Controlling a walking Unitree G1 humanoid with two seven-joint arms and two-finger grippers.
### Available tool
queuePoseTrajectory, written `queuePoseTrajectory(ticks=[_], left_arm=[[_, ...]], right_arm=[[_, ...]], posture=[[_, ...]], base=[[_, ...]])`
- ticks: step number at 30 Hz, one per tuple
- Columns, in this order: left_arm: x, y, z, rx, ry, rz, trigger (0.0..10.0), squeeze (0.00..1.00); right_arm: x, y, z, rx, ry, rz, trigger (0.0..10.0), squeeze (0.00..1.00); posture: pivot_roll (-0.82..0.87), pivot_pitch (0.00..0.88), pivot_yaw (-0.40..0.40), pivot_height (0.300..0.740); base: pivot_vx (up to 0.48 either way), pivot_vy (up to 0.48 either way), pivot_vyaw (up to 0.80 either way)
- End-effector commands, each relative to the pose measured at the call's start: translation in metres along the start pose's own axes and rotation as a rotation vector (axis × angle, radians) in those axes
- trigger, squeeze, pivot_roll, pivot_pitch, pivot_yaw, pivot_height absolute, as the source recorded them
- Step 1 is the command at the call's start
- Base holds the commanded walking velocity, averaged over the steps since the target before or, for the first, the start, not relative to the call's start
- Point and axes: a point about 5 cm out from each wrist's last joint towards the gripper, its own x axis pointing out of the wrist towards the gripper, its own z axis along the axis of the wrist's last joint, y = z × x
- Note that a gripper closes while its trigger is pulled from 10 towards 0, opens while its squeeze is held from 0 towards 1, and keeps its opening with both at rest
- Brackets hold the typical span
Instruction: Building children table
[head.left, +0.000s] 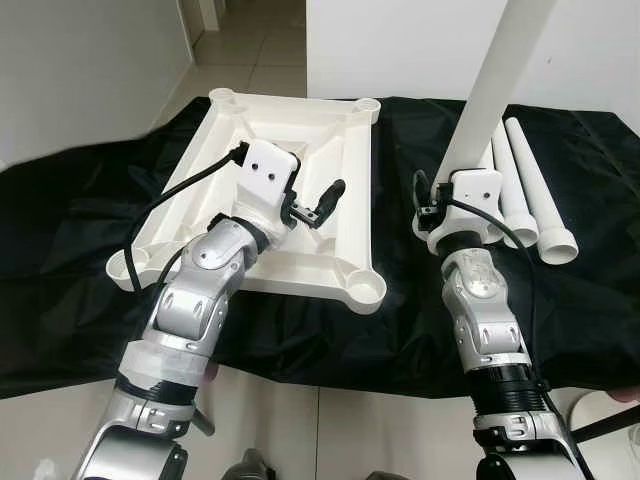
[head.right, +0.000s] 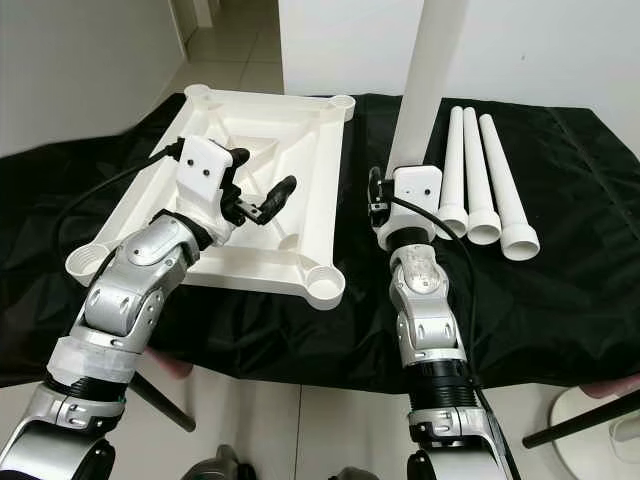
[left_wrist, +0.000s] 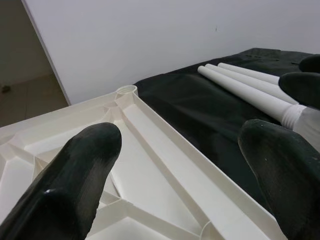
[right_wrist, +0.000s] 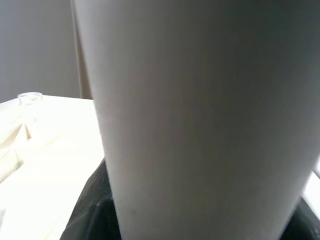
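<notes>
The white plastic table top (head.left: 300, 278) lies upside down on a black cloth, with a round socket at each corner. My left gripper (head.right: 262, 178) hovers just over its ribbed underside, open with nothing between its fingers (left_wrist: 75, 165). Right of the table top, my right gripper (head.right: 405, 190) is shut on a white table leg (head.left: 500, 80), holding it upright and slightly tilted over the cloth. In the right wrist view the leg (right_wrist: 200, 115) stands close between the dark fingers. Three more white legs (head.right: 482, 180) lie side by side on the cloth further right.
The black cloth (head.left: 80, 260) covers a low surface whose front edge runs just before me, with tiled floor below. A white wall (head.left: 400, 40) stands behind and a doorway opens at the back left. A white round base (head.right: 600, 420) and a black rod sit at the lower right.
</notes>
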Motion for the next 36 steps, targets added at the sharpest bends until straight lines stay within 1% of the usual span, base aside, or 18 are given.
queuePoseTrajectory(ticks=[1, 7, 11, 16, 17, 18, 19, 20, 23, 25, 26, 28, 29, 31, 33, 34, 35, 36], left_arm=[[0.002, 0.007, 0.001, 0.005, 0.012, 0.073, 10.0, 0.0], [0.005, 0.009, 0.002, -0.012, 0.017, 0.075, 10.0, 0.0], [0.006, 0.005, 0.002, 0.012, 0.023, 0.036, 10.0, 0.0], [0.009, -0.001, -0.001, 0.023, 0.038, -0.049, 10.0, 0.0], [0.009, -0.006, -0.004, -0.001, 0.063, -0.129, 10.0, 0.0], [0.008, -0.01, -0.005, 0.029, 0.063, -0.172, 10.0, 0.0], [0.008, -0.012, -0.005, 0.053, 0.061, -0.198, 10.0, 0.0], [0.008, -0.012, -0.005, 0.053, 0.061, -0.198, 10.0, 0.0], [0.004, -0.019, -0.009, 0.048, 0.072, -0.271, 10.0, 0.0], [-0.001, -0.025, -0.015, 0.025, 0.103, -0.345, 10.0, 0.0], [-0.001, -0.025, -0.015, 0.025, 0.103, -0.345, 10.0, 0.0], [-0.01, -0.032, -0.021, -0.019, 0.13, -0.439, 10.0, 0.0], [-0.01, -0.032, -0.021, -0.019, 0.13, -0.439, 10.0, 0.0], [-0.021, -0.038, -0.028, -0.101, 0.171, -0.516, 10.0, 0.0], [-0.021, -0.038, -0.028, -0.101, 0.171, -0.516, 10.0, 0.0], [-0.026, -0.04, -0.032, -0.141, 0.198, -0.542, 10.0, 0.0], [-0.026, -0.04, -0.032, -0.141, 0.198, -0.542, 10.0, 0.0], [-0.031, -0.041, -0.035, -0.195, 0.22, -0.556, 10.0, 0.0]], right_arm=[[-0.002, -0.002, 0.003, -0.001, -0.017, -0.01, 10.0, 0.0], [-0.004, -0.002, 0.004, -0.019, -0.028, -0.003, 10.0, 0.0], [-0.003, -0.005, 0.004, -0.03, -0.032, -0.007, 10.0, 0.0], [-0.002, -0.013, 0.003, -0.026, -0.03, -0.05, 10.0, 0.0], [-0.002, -0.015, 0.002, -0.022, -0.028, -0.064, 10.0, 0.0], [-0.002, -0.016, 0.001, -0.02, -0.025, -0.078, 10.0, 0.0], [-0.002, -0.017, 0.001, -0.019, -0.023, -0.087, 10.0, 0.0], [-0.002, -0.017, 0.001, -0.019, -0.023, -0.087, 10.0, 0.0], [-0.002, -0.015, -0.001, -0.006, -0.015, -0.093, 10.0, 0.0], [-0.002, -0.013, -0.001, 0.002, -0.014, -0.084, 10.0, 0.0], [-0.002, -0.013, -0.001, 0.002, -0.014, -0.084, 10.0, 0.0], [-0.001, -0.011, -0.001, -0.002, -0.015, -0.069, 10.0, 0.0], [-0.001, -0.011, -0.001, -0.002, -0.015, -0.069, 10.0, 0.0], [-0.001, -0.011, -0.001, -0.006, -0.017, -0.064, 10.0, 0.0], [-0.001, -0.011, -0.001, -0.006, -0.017, -0.064, 10.0, 0.0], [-0.001, -0.012, 0.0, -0.007, -0.018, -0.063, 10.0, 0.0], [-0.001, -0.012, 0.0, -0.007, -0.018, -0.063, 10.0, 0.0], [-0.001, -0.013, 0.0, -0.009, -0.018, -0.064, 10.0, 0.0]], posture=[[0.01, 0.0, 0.073, 0.74], [-0.01, 0.0, 0.106, 0.74], [-0.02, 0.0, 0.121, 0.74], [-0.01, 0.0, 0.123, 0.74], [0.0, 0.0, 0.115, 0.74], [0.0, 0.0, 0.108, 0.74], [0.0, 0.0, 0.108, 0.74], [0.0, 0.0, 0.108, 0.74], [0.01, 0.0, 0.102, 0.74], [0.01, 0.0, 0.101, 0.74], [0.01, 0.0, 0.101, 0.74], [0.01, 0.0, 0.1, 0.74], [0.01, 0.0, 0.1, 0.74], [0.01, 0.0, 0.097, 0.74], [0.01, 0.0, 0.097, 0.74], [0.01, 0.0, 0.094, 0.74], [0.01, 0.0, 0.094, 0.74], [0.01, 0.0, 0.093, 0.74]], base=[[0.0, 0.0, 0.0], [0.0, 0.0, 0.0], [0.0, 0.0, 0.0], [0.0, 0.0, 0.0], [0.0, 0.0, 0.0], [0.0, 0.0, 0.0], [0.0, 0.0, 0.0], [0.0, 0.0, 0.0], [0.0, 0.0, 0.0], [0.0, 0.0, 0.0], [0.0, 0.0, 0.0], [0.0, 0.0, 0.0], [0.0, 0.0, 0.0], [0.0, 0.0, 0.0], [0.0, 0.0, 0.0], [0.0, 0.0, 0.0], [0.0, 0.0, 0.0], [0.0, 0.0, 0.0]])
